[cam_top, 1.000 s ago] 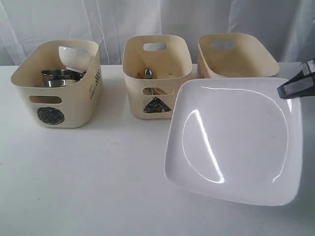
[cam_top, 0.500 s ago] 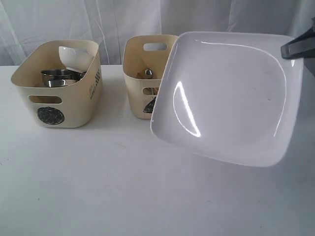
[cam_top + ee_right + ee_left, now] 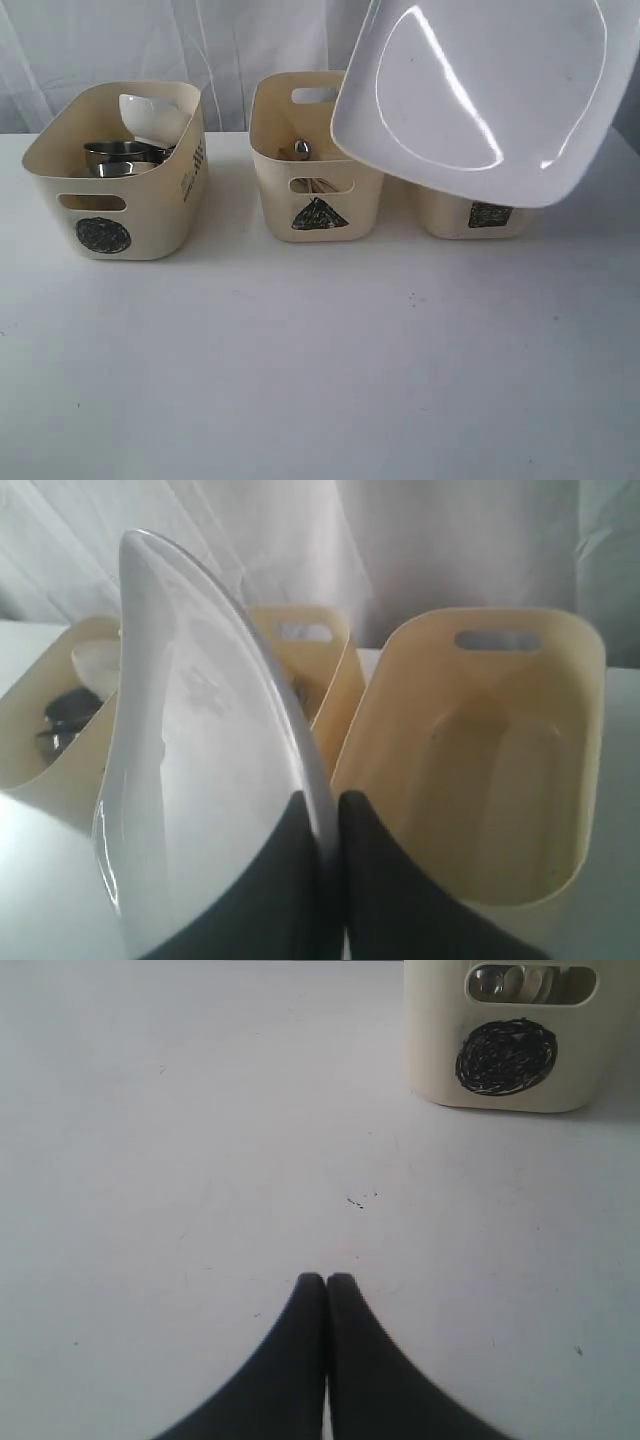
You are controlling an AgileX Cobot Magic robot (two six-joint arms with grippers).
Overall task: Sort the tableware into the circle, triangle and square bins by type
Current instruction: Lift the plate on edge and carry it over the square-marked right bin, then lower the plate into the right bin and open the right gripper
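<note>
The large white square plate (image 3: 480, 90) hangs tilted in the air above the square bin (image 3: 475, 215), hiding most of it. My right gripper (image 3: 328, 798) is shut on the plate's rim (image 3: 250, 680); the gripper itself is out of the exterior view. The square bin's inside (image 3: 500, 770) looks bare. The circle bin (image 3: 115, 170) holds steel mugs (image 3: 120, 158) and a small white bowl (image 3: 150, 115). In the triangle bin (image 3: 315, 155) a steel spoon (image 3: 301, 149) and wooden chopsticks show. My left gripper (image 3: 326, 1280) is shut on nothing, low over the table near the circle bin (image 3: 510, 1040).
White curtains hang behind the bins. The white table (image 3: 300, 350) stretches in front of them. The three bins stand in a row at the back, close to one another.
The plate has risen from the table on the right, tilted more upright, and moved up over the square bin. The right gripper has left the exterior view.
</note>
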